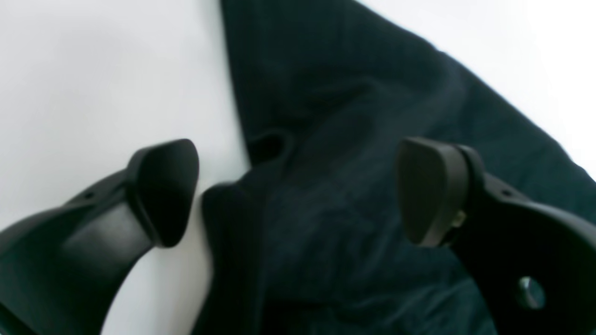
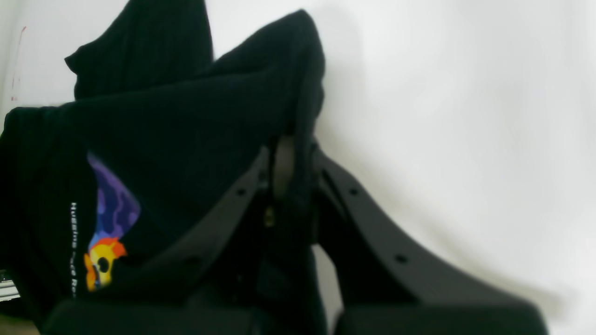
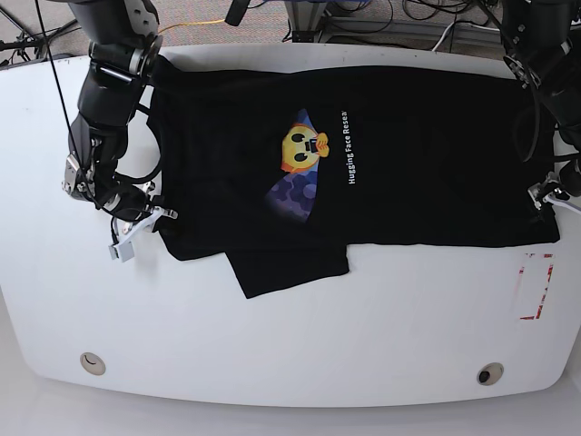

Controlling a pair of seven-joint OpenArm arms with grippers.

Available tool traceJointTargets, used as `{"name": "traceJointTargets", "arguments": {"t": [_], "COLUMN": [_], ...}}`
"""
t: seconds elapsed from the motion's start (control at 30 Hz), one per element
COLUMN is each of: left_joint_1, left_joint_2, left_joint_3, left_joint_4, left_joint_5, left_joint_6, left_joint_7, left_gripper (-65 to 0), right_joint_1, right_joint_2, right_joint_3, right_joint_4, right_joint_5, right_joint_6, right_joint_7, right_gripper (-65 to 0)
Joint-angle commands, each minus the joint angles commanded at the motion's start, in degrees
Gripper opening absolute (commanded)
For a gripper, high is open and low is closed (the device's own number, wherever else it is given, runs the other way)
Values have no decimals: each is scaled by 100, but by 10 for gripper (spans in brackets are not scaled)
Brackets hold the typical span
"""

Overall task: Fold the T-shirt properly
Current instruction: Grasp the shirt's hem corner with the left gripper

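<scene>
Two grippers are working opposite ends of the black T-shirt [image 3: 363, 163] lying partly folded across the white table [image 3: 300, 345]: right gripper [image 2: 291, 179] pinching a raised edge, left gripper [image 1: 298, 193] hovering spread over cloth, likely needing to close before the next fold

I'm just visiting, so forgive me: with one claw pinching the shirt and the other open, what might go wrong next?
1. The right gripper is shut on the T-shirt while the left gripper hangs open over its edge. A lift now would probably drag the cloth askew.
2. A sleeve sticks out below the folded body and could end up bunched inside the next fold.
</scene>
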Motion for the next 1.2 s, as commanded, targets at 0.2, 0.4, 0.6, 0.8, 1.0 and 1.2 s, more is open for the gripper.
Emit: {"name": "traceJointTargets", "arguments": {"t": [0.2,0.4,0.6,0.8,1.0,1.2], "left_joint_1": [-211,-167,308,325,-97,-949], "left_joint_2": [-9,-18,-18,-9,0,193], "left_joint_3": [484,1011,1099,1073,1073,1073], "left_joint_4": [-308,255,1785,2822,3666,4158], "left_joint_5": [9,18,9,0,-9,-9], "left_joint_6": [-418,-418,-418,-418,-418,-418], "left_joint_7": [0,-18,35,554,782,1204], "left_gripper": [-457,-644,-650,-650,-650,-650], "right_joint_1": [0,0,-369,-316,220,932], "right_joint_2": [0,9,-26,62,527,905], "right_joint_3": [0,0,-9,-44,-404,-659], "right_joint_4": [9,176,1679,2479,2725,2725], "right_joint_5": [18,0,-18,-26,-18,26], "right_joint_6": [0,0,-9,-9,0,0], "right_joint_7": [0,-9,-299,-651,-659,-659], "right_gripper": [-650,-650,-650,-650,-650,-650]}}
